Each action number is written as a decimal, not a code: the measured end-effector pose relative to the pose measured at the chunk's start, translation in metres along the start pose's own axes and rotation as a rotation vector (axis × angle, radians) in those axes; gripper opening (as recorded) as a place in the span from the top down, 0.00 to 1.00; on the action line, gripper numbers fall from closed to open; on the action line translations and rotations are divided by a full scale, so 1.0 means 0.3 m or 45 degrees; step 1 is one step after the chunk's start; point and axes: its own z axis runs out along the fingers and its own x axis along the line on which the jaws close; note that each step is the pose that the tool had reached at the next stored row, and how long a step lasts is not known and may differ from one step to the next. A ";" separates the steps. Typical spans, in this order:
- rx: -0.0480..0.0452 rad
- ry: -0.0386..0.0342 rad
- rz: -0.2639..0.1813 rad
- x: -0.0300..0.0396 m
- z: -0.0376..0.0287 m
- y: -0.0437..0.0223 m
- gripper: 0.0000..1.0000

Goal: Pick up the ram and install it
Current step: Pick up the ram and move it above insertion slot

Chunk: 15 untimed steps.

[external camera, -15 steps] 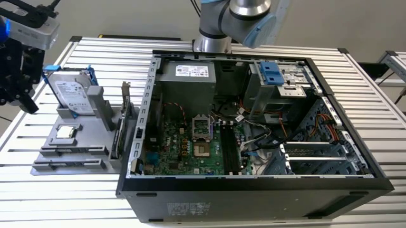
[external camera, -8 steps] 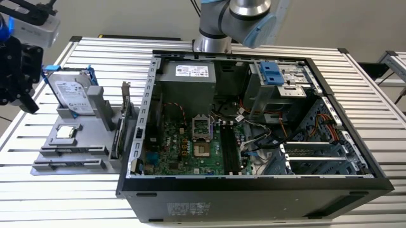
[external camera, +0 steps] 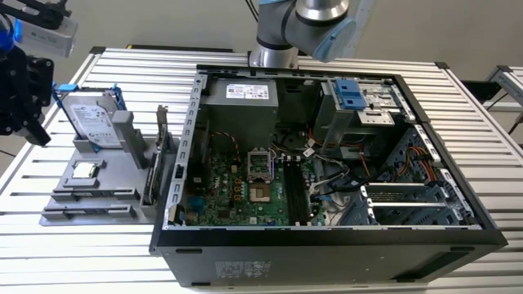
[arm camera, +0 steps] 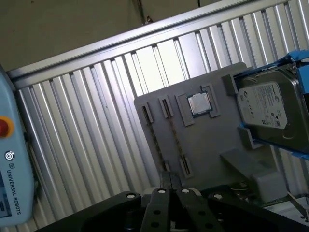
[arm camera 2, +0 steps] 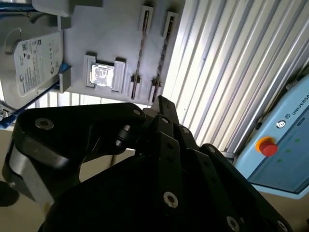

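Near the holder [arm camera: 212, 140], my gripper [arm camera: 170, 180] hangs pinched together, empty. Nothing done, I judge: ram [arm camera: 155, 139] sits in its holder slot, unpicked; board slots [external camera: 298, 191] look empty.

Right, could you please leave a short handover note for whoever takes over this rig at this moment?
Gripper: hovers over the grey fixture, which sits on the exterior view's left of the open computer case.
Ram: stands on edge in a fixture slot, not yet picked up.
Done: nothing visible so far.
Left: the pick-up and the installation; the memory slots inside the case look empty.
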 end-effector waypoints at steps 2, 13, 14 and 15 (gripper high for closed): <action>0.000 -0.0002 -0.021 -0.001 0.000 0.000 1.00; 0.003 -0.0023 -0.152 -0.002 0.000 0.001 1.00; 0.003 -0.0025 -0.164 -0.002 0.000 0.001 1.00; 0.004 -0.0027 -0.175 -0.002 0.000 0.001 1.00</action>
